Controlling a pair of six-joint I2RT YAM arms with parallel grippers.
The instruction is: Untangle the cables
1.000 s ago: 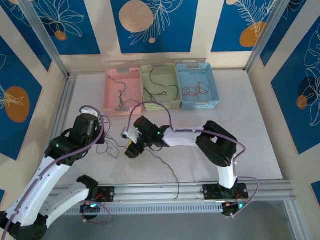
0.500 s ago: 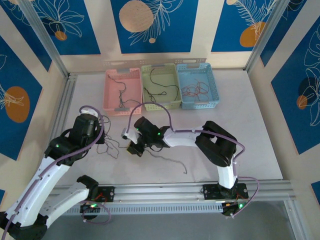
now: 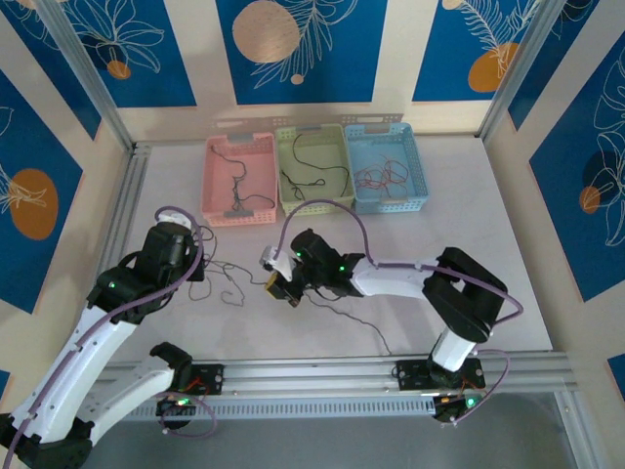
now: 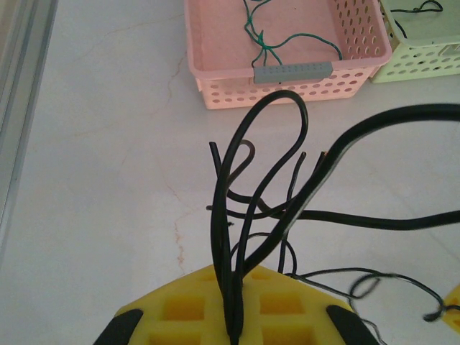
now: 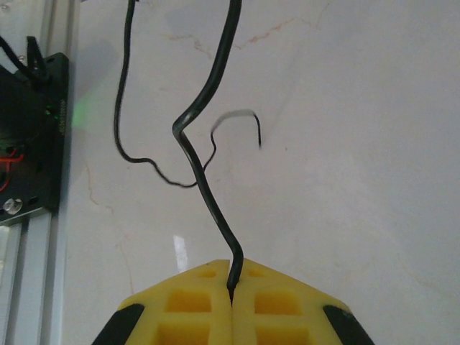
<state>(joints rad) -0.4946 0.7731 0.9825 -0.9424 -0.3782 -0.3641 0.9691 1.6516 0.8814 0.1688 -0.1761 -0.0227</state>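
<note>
Noting greenish wires [image 4: 262, 47] in the pink perforated plastic basket [image 3: 237, 219], black wire [image 3: 311, 184] in the green basket [image 3: 317, 206], red-orange wires [image 3: 383, 176] in the blue basket [image 3: 391, 204], we see left gripper [image 4: 231, 334], right gripper [image 5: 231, 291], both clamped on black cables [image 4: 215, 215] over the table [image 3: 469, 225].

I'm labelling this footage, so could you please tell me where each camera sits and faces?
Top: above, behind the arms, looking down at the table; left claw and right claw show.
Left wrist: on the left arm, facing the pink basket; its claw pinches black wires.
Right wrist: on the right arm, low over the table; its claw grips one black wire.
Shared: top and left wrist both see the pink basket.
</note>
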